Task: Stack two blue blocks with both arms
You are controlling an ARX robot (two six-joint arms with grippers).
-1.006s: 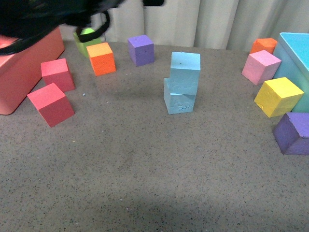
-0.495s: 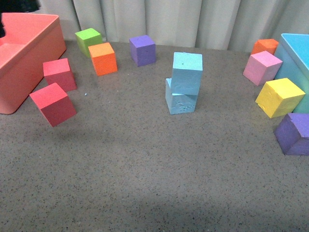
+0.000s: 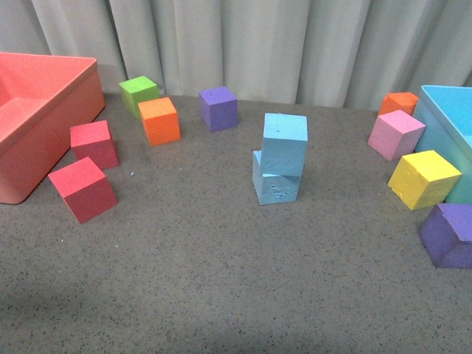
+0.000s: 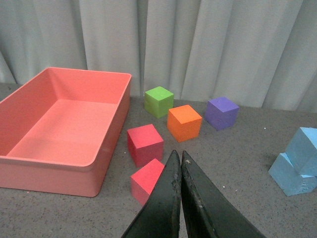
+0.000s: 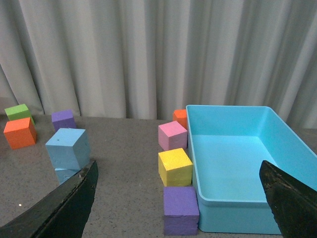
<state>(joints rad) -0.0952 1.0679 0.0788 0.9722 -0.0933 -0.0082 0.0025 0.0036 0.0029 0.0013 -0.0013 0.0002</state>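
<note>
Stacking appears complete: the upper blue block (image 3: 285,144) sits on the scuffed lower blue block (image 3: 275,184), slightly offset, mid-table. Left gripper (image 4: 179,166) is pressed together, empty; right gripper (image 5: 178,196) is spread wide. Both stand clear. Next move: likely reopening the left gripper. No legible writing.

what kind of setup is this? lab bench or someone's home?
Likely a lab or test bench, not a home: plain grey curtain backdrop, speckled grey tabletop, and staged props only: coloured foam cubes including the stacked blue blocks, plus a red bin and turquoise bin.
</note>
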